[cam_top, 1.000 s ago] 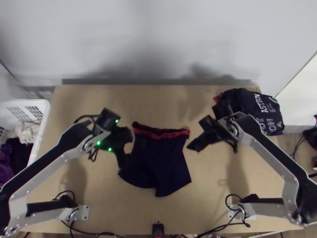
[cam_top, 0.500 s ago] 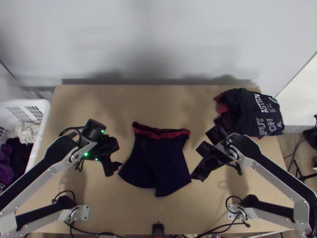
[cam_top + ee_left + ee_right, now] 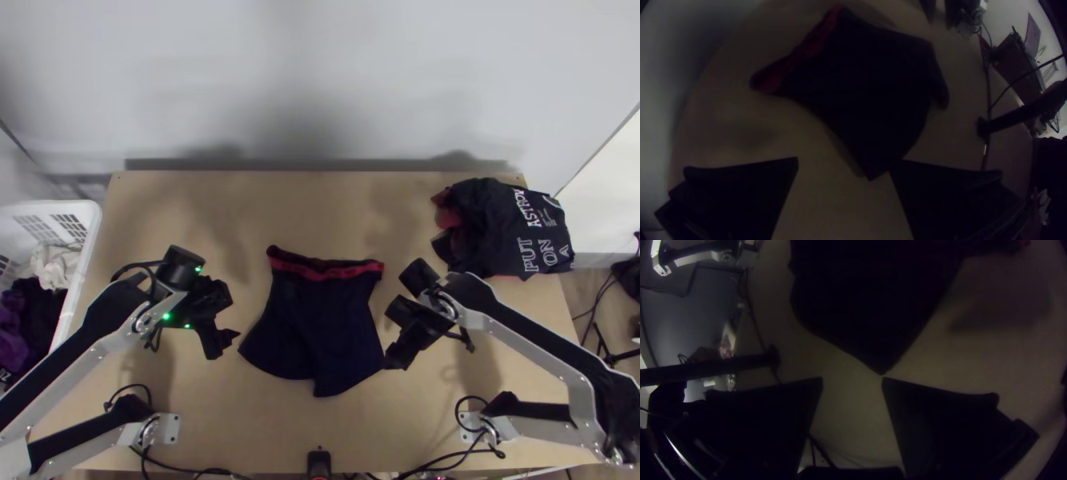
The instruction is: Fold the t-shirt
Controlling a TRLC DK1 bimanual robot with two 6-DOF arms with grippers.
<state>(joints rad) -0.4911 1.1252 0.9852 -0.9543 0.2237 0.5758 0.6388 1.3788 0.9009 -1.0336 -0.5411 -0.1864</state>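
One pair of dark shorts (image 3: 316, 328) lies spread on the table (image 3: 360, 432), red waistband (image 3: 324, 274) toward the table's far edge and leg hems toward the near edge. We take the shorts as landmark. The left claw (image 3: 225, 345) is just off their left side, near the hem corner; in the left wrist view we see its two wide black fingers (image 3: 746, 191) well apart, so open. The right claw (image 3: 393, 365) is at their right side, by the other hem corner. In the right wrist view its fingers (image 3: 933, 418) are spread too, also open. We can't tell if either one touches the fabric. Beyond the shorts and to their right, a bunched dark garment (image 3: 500, 228) with white print sits at the table's far right corner, a red part (image 3: 452, 218) showing on the side facing the shorts. Well left of the shorts, beside the table, we have a white basket (image 3: 94, 232) with white cloth (image 3: 56, 268) and purple cloth (image 3: 14, 328) in it. Nearer than the shorts, a small black device (image 3: 318, 462) sits at the table's near edge.
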